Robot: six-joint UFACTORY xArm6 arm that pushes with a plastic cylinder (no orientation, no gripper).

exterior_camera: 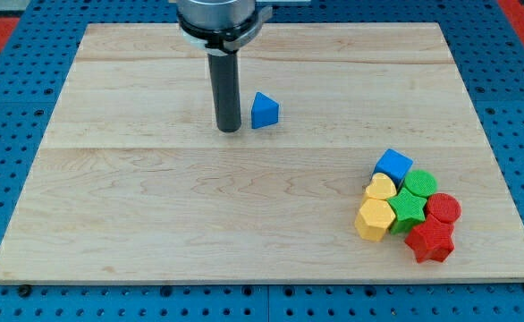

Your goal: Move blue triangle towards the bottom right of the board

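Observation:
The blue triangle (264,111) sits on the wooden board (155,206), in the upper middle of the view. My tip (230,130) rests on the board just to the triangle's left, a small gap apart from it. The dark rod rises from the tip to the arm's head at the view's top.
A tight cluster of blocks lies at the board's lower right: a blue cube (393,166), a yellow heart (380,188), a yellow hexagon (375,219), a green block (419,185), a green star (408,207), a red cylinder (443,209) and a red star (430,241).

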